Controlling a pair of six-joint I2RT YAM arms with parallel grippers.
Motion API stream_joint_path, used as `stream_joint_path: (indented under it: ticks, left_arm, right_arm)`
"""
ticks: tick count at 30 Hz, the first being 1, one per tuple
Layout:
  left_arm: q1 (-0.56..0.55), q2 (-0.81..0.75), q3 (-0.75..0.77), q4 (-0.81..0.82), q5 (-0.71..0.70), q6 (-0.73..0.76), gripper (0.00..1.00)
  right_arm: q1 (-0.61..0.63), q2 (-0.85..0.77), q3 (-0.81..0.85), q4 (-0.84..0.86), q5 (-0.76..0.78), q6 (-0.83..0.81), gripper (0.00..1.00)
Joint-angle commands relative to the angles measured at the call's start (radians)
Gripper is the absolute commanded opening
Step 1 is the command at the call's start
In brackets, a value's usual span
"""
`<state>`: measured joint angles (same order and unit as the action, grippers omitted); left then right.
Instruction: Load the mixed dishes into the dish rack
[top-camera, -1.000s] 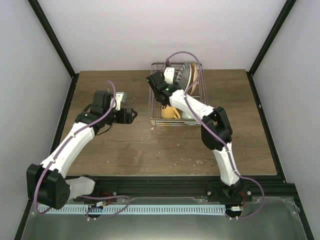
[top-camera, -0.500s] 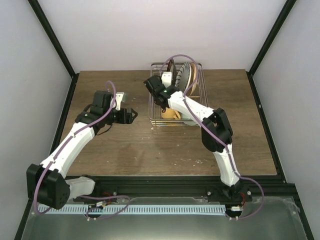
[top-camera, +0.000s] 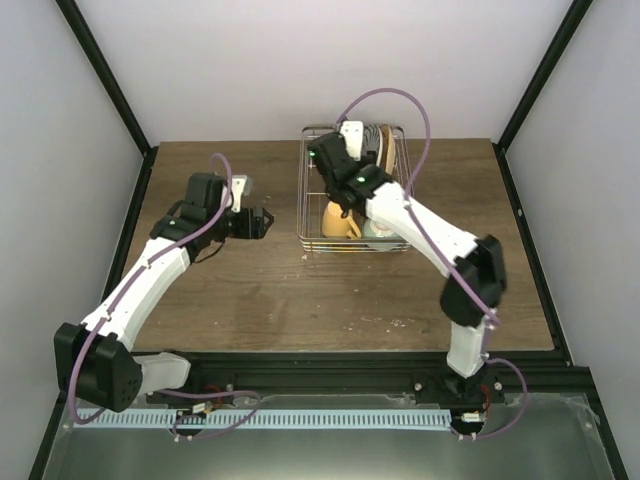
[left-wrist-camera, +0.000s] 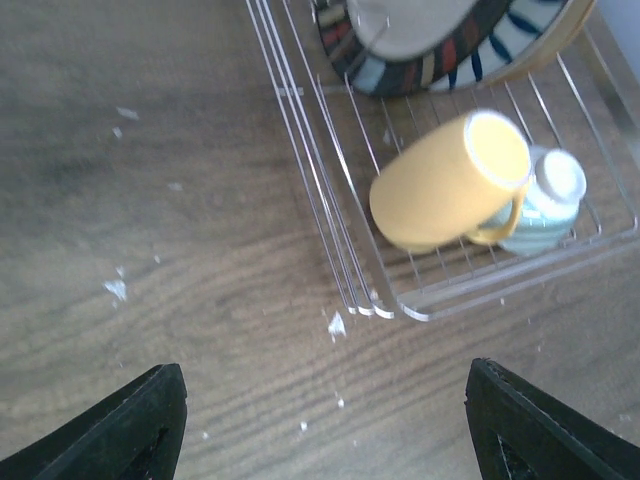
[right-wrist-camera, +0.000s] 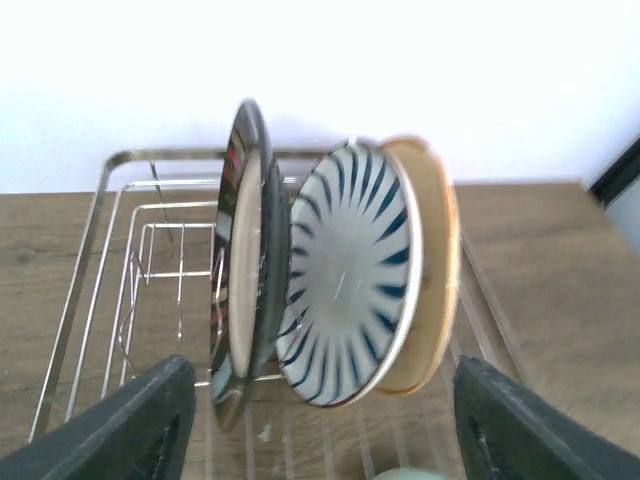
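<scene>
**Three plates on edge, jaws spread wide**

I am watching the rectangular silver wire dish rack (right-wrist-camera: 100, 230). A dark-rimmed plate (right-wrist-camera: 245, 260), a blue-rayed plate (right-wrist-camera: 345, 275) and an orange-cream plate (right-wrist-camera: 435, 260) are standing upright in it. The yellow handled mug (left-wrist-camera: 445, 180) is standing upside down at the near end, just beside the small pale-teal bowl (left-wrist-camera: 550, 205). The left gripper (left-wrist-camera: 322, 375) is hanging agape over the brown wooden table (left-wrist-camera: 150, 200). The right gripper (right-wrist-camera: 320, 370) is gaping above the rack, holding nothing.

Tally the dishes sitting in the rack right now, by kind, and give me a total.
Plates: 3 (dark-rimmed plate, blue-striped plate, orange-rimmed plate)
Mugs: 1 (yellow mug)
Bowls: 1 (pale-teal bowl)
Total: 5, all inside the dish rack
</scene>
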<state>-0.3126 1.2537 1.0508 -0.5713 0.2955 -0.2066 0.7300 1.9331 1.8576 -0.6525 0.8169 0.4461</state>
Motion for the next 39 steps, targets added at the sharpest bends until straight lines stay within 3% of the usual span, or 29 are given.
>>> stream_joint_path:
  ticks: [1,2,3,9,15,27,30,35,39]
  left_arm:
    - [0.003,0.025,0.123,0.004,-0.101,-0.015,0.78]
    - [0.004,0.032,0.146,0.002,-0.121,-0.014,0.78]
    - [0.004,0.039,0.17,-0.004,-0.138,-0.009,0.78]
    - [0.004,0.082,0.27,-0.021,-0.276,-0.004,0.79]
    - [0.004,0.101,0.295,0.042,-0.351,-0.033,0.82]
    - [0.004,0.083,0.198,0.16,-0.438,-0.066,0.84]
    - [0.004,0.078,0.117,0.203,-0.482,-0.039,0.86]
    - [0.01,0.069,-0.051,0.354,-0.517,-0.036,0.98]
    - [0.01,0.099,-0.067,0.376,-0.509,-0.062,0.99]
  right_arm:
    - [-0.014,-0.252,-0.187,0.311,0.0,-0.229,0.83]
    - [-0.032,-0.296,-0.225,0.354,-0.038,-0.245,0.95]
    - [-0.056,-0.328,-0.245,0.365,-0.084,-0.232,1.0]
    - [-0.244,-0.421,-0.32,0.282,-0.227,-0.174,1.0]
    - [-0.482,-0.447,-0.493,0.28,-0.523,-0.035,1.0]
    - [-0.508,-0.41,-0.596,0.399,-0.508,-0.127,1.0]
    - [-0.541,-0.401,-0.673,0.477,-0.537,-0.137,1.0]
    - [-0.602,-0.348,-0.745,0.521,-0.607,-0.096,1.0]
    - [-0.604,-0.312,-0.771,0.554,-0.613,-0.119,1.0]
